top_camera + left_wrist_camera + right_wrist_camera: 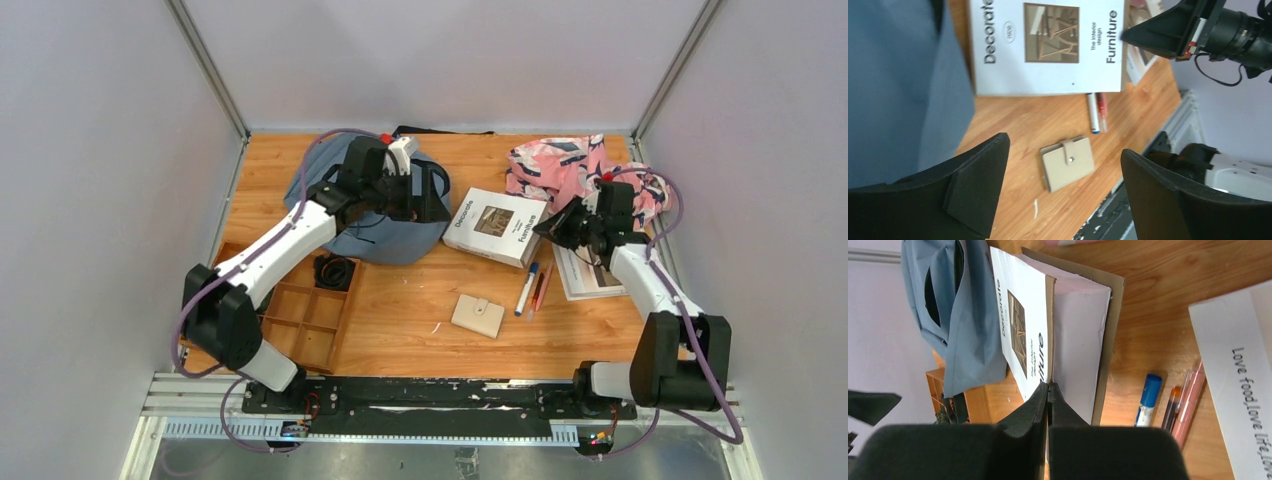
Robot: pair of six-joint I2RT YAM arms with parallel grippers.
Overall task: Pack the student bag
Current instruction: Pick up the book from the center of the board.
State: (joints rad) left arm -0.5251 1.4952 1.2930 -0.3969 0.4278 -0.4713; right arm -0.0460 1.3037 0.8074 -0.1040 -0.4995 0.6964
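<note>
Student bag [398, 243]: grey-blue, slumped at the back-left of the wooden table [400, 320], with a dark opening showing in the right wrist view [968, 315].

Left gripper [432, 197] hangs above the bag's right edge. Its jaws are spread wide with nothing between them, and the wrist view [1064, 145] looks through the gap to the tabletop.

Just right of the bag lies a white book titled "Decorate Furniture" [495, 226]. Right gripper [548, 228] sits at the book's right edge, fingers pinched together on the front cover [1048, 387]. Pale pages and a brown back board show beneath.

A blue-capped marker [527, 288] and red-orange pens [541, 288] lie side by side on the near side of the book. A beige snap wallet [478, 316] sits nearer the arm bases, apart from them. A white booklet printed "Love food, love life" [1243, 375] lies under the right arm.

Pink-white-navy patterned cloth [560, 165] is bunched at the back-right. A wooden divided tray [300, 320] sits front-left, with a black item [334, 271] in its far compartment.
</note>
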